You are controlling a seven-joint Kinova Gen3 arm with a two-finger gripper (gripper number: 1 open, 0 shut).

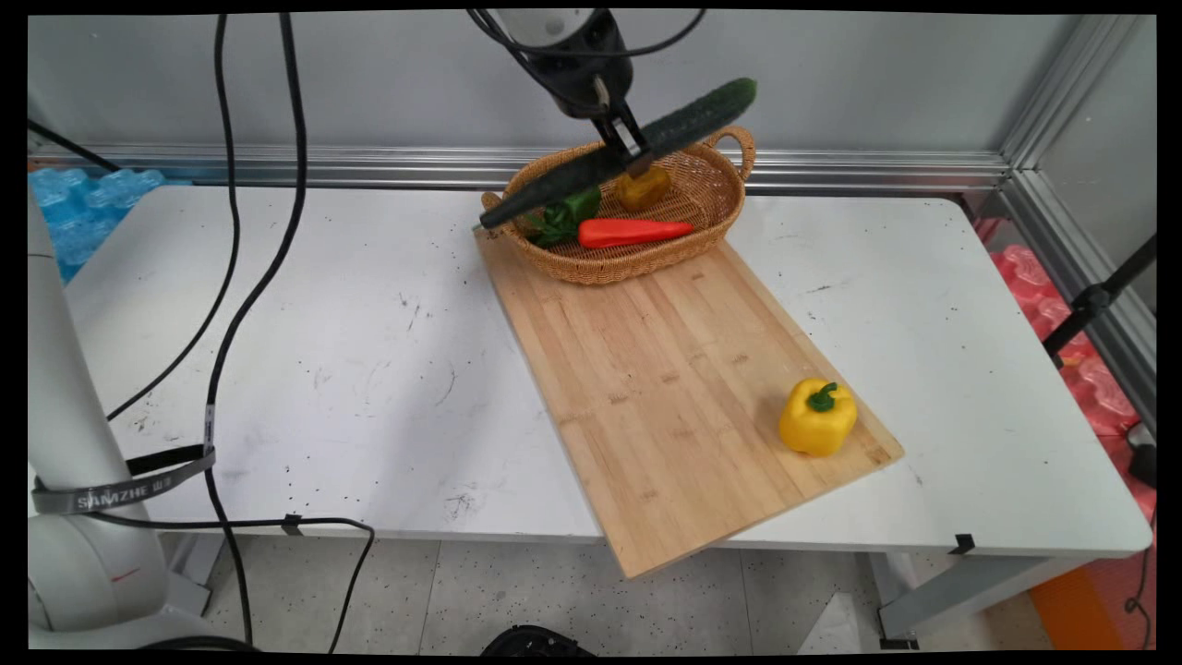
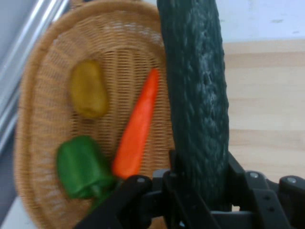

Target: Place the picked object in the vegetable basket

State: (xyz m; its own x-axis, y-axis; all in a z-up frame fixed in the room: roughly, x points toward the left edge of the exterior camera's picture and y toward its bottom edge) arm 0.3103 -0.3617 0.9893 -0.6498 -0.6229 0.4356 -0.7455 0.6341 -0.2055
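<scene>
So the gripper [image 1: 630,148] is clamped around the middle of a long dark cucumber [image 1: 617,153], holding it up in the air, tilted, right over the wicker basket [image 1: 711,217]. Inside the basket there's a carrot [image 1: 633,232], a green pepper [image 1: 563,218] and a yellowish potato [image 1: 643,189]. The basket sits on the far end of the wooden board [image 1: 674,369], and a yellow pepper [image 1: 817,417] sits at the near end.

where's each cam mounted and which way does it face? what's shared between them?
Main view: fixed above the table's near side, looking down across the table to the wall; shows the pincer gripping a cucumber over the basket.
Hand view: on the hand, looking along the pincer down at the basket; black linkage at bottom.
Shared: cucumber, basket, carrot, green pepper, cutting board.
</scene>
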